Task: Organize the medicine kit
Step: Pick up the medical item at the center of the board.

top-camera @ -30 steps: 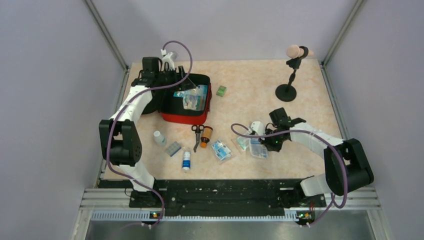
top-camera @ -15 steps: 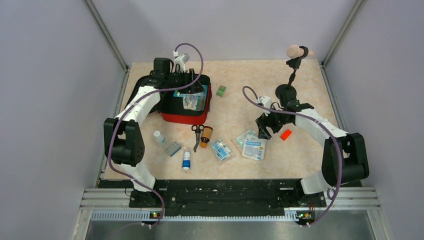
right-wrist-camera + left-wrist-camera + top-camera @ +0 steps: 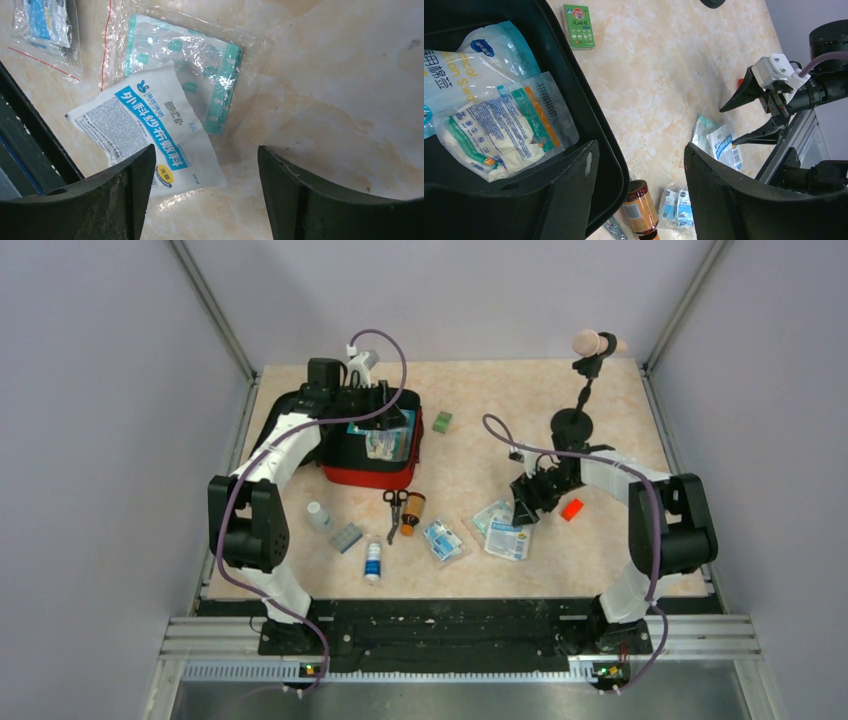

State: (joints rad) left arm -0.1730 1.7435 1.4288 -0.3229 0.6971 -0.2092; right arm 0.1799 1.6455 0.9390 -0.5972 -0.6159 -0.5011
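Observation:
The medicine kit point(image 3: 365, 477), a red zip pouch, lies open at the back left, its black lining point(image 3: 596, 112) holding two white and teal packets point(image 3: 499, 125). My left gripper point(image 3: 385, 408) hovers open over the kit's right edge point(image 3: 640, 150), with nothing between its fingers. My right gripper point(image 3: 522, 502) hangs open and empty point(image 3: 206, 150) just above a white packet with a blue band point(image 3: 145, 135), which lies on the table point(image 3: 508, 538). That packet overlaps a clear teal-printed packet point(image 3: 200, 75).
A small orange-red block point(image 3: 572, 508) lies right of my right gripper. Scissors point(image 3: 394, 510), an amber bottle point(image 3: 412, 510), a bag of blue sachets point(image 3: 443, 538), a white bottle point(image 3: 318, 515), a blister pack point(image 3: 346, 537) and a green box point(image 3: 442, 421) are scattered around. A microphone stand point(image 3: 573, 423) stands at the back right.
My right gripper has opened and let the white packet down on the table, then drawn back slightly. The orange-red block has come into view. My left arm shifted a little to the right.

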